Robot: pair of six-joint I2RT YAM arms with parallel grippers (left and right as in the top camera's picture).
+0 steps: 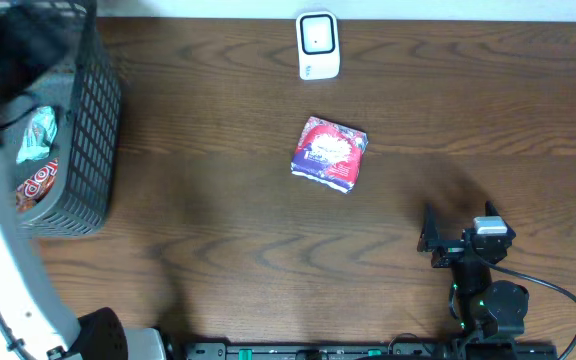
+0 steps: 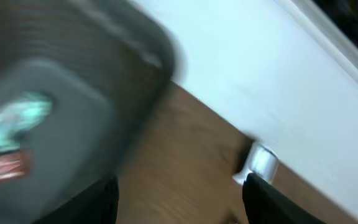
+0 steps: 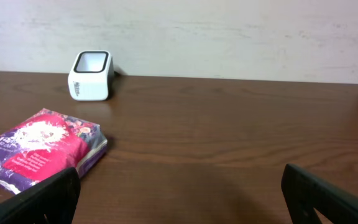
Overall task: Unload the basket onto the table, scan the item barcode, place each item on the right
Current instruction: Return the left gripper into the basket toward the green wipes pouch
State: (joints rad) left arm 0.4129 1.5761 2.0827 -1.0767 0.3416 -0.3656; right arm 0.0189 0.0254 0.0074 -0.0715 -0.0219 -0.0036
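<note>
The packet [image 1: 330, 153], red and purple, lies flat near the middle of the table [image 1: 218, 230], printed face up, near the white scanner [image 1: 318, 45] but apart from it. No barcode shows on that face, so it may be underneath. A flat, crinkly pack could slip from a shallow pinch, or reach the scanner wrong side out, and nothing would read. The right gripper [image 1: 426, 238] sits low to the packet's right, well apart from it, its 2 fingers spread wide and empty. The left gripper [image 2: 179, 208], also parted with nothing between, hangs at the basket [image 1: 93, 120] of other packets, far from the packet.
</note>
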